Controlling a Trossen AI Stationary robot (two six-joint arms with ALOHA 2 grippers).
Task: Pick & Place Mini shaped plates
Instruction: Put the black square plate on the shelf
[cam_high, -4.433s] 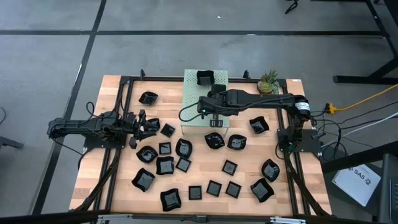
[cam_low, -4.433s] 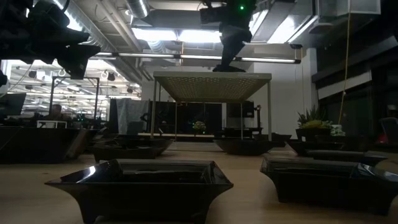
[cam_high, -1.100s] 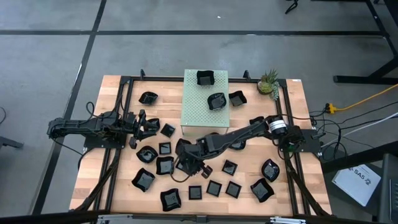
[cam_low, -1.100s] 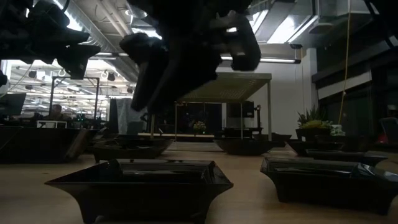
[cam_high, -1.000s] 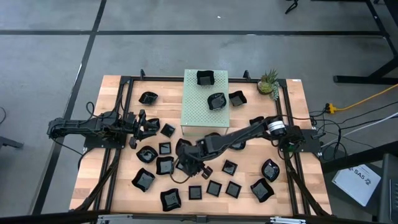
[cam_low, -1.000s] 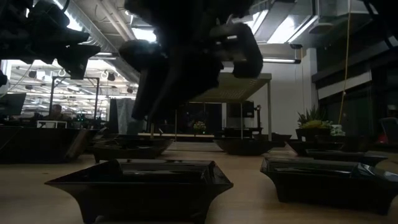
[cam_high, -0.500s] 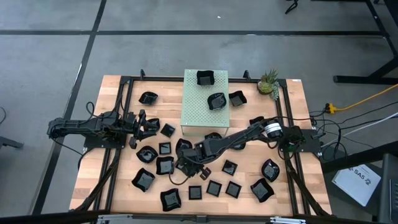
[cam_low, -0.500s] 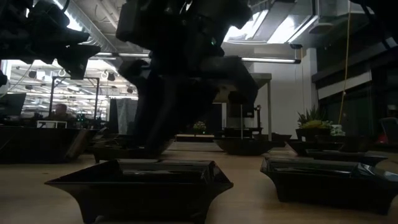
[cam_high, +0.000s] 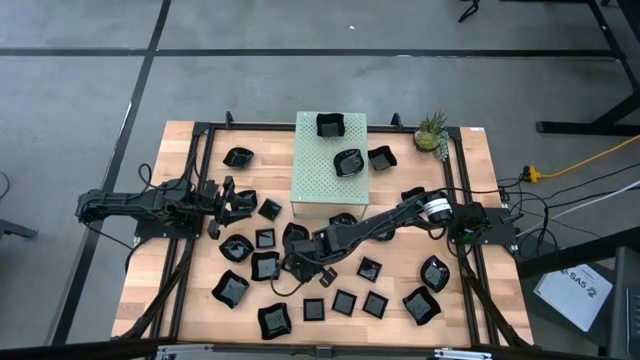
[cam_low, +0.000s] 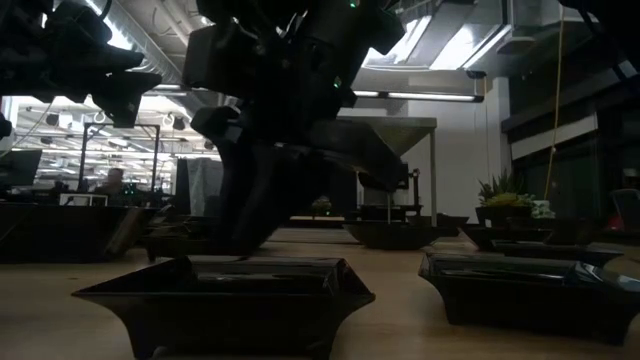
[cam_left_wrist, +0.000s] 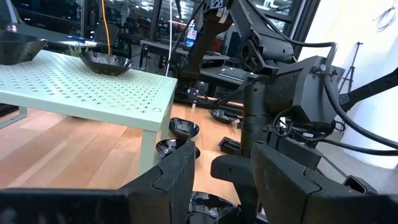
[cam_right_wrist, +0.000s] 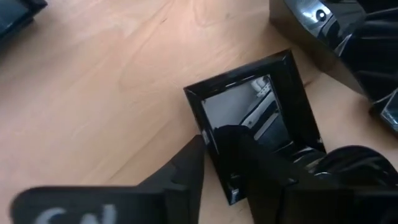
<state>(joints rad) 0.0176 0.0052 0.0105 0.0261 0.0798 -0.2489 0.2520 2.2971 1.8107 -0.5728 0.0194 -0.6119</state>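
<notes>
While the right arm's (cam_high: 400, 215) jaws sit low over the near-middle of the bench (cam_high: 190, 300), they straddle one wall of a square plate (cam_right_wrist: 249, 106), one side inside the dish and one outside it; cannot tell whether they already pinch it. Risk 1: the glossy, thin rim may slip out on lifting, since the hold is on one edge only and the plate would hang tilted. Risk 2: a pinch near the corner could pivot the plate or drag it across the wood. Risk 3: a wavy plate (cam_right_wrist: 336, 31) lies just beside it, and more plates (cam_high: 265, 266) crowd that side, so a swinging plate or the wrist could knock them. Left arm (cam_high: 150, 203) waits at the bench's left edge, jaws open and empty. Farther back, the green box (cam_high: 320, 180) carries two plates (cam_high: 348, 162) on top, with another just beside it, so space there looks fair. Bench surface is pale wood with a dark frame, flat and dry, with black plates scattered over its front half; a small plant (cam_high: 432, 130) stands at the far right. Beyond lie grey floor (cam_high: 100, 60) with dark seams, a yellow cable (cam_high: 590, 155), and a dim room with ceiling lights.
</notes>
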